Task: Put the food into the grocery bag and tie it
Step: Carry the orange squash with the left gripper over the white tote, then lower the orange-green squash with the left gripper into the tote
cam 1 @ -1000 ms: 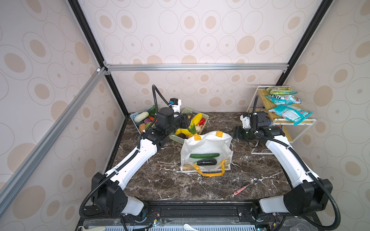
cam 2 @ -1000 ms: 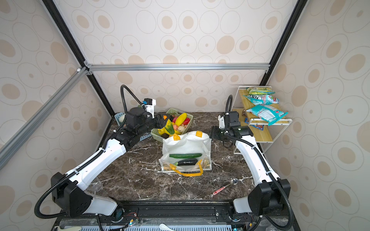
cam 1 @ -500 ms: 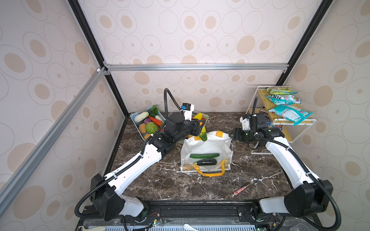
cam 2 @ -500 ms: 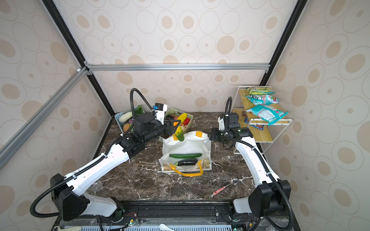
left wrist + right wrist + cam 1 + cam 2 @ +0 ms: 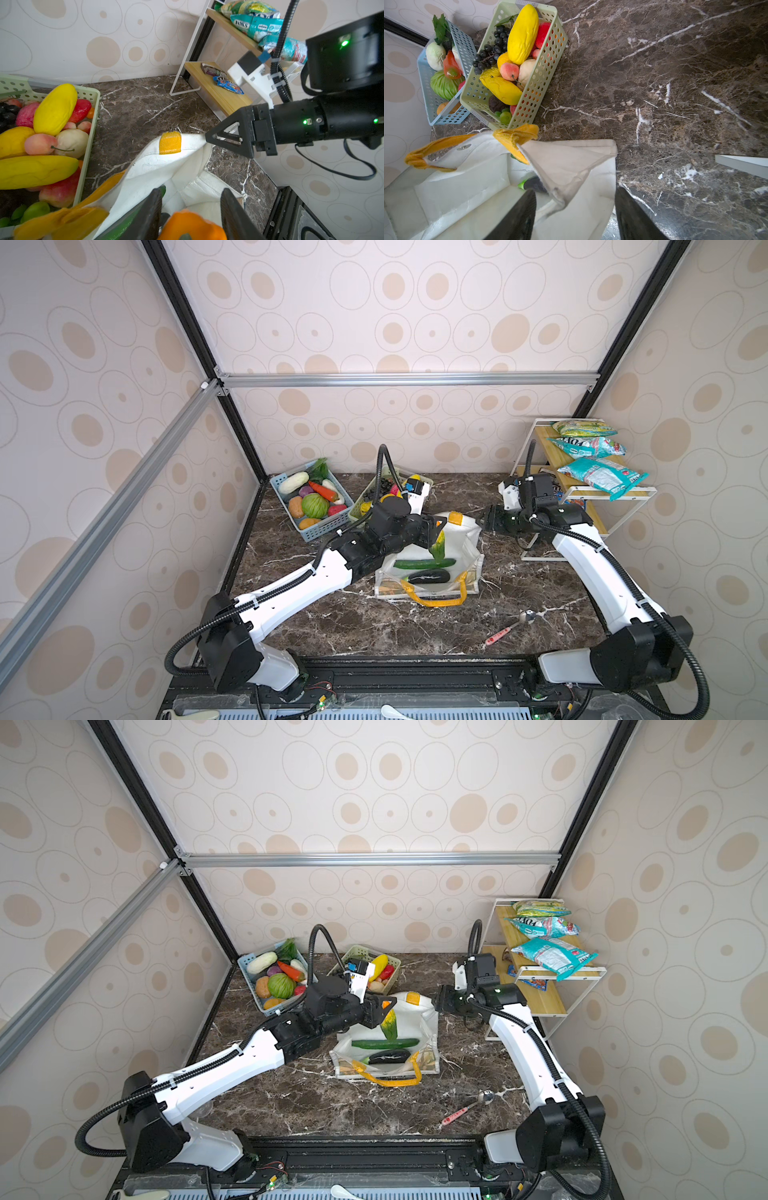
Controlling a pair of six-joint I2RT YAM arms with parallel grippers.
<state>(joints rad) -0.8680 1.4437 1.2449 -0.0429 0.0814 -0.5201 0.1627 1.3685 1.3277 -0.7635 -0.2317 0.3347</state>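
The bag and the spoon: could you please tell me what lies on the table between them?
Nothing does: in both top views, the table between the bag and the spoon is bare marble.

"FOX'S" on teal snack packet [image 5: 255, 27]

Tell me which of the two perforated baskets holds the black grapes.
The pale green basket, next to the white grocery bag; the blue basket beside it holds vegetables, such as a green cabbage.
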